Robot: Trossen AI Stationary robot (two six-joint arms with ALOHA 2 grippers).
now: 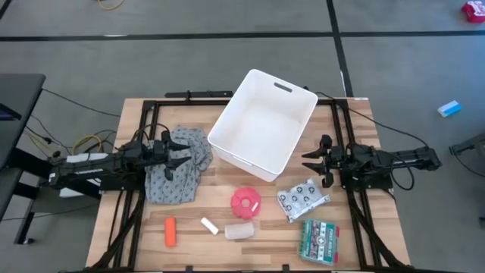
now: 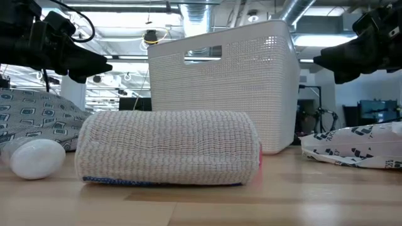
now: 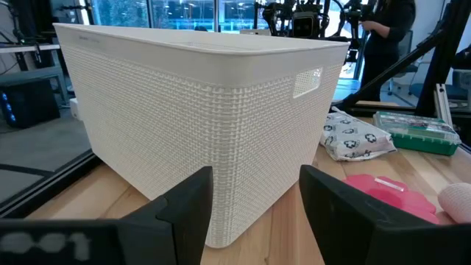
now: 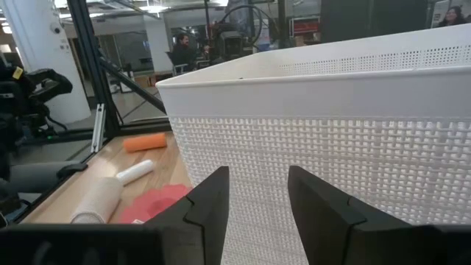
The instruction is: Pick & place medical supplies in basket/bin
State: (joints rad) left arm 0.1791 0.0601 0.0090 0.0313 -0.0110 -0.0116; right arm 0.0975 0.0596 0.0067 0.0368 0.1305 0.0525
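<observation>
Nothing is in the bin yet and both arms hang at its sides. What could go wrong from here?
1. The pink disc, gauze roll and white tube lie close together; picking one may nudge its neighbours.
2. The left gripper, open, hangs over the grey cloth; a low sweep could snag it.
3. The right gripper, open, sits near the white bin; swinging in low might bump its wall.

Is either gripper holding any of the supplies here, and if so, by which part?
Nothing is held. The left gripper is open above the grey cloth; the right gripper is open beside the basket.
</observation>
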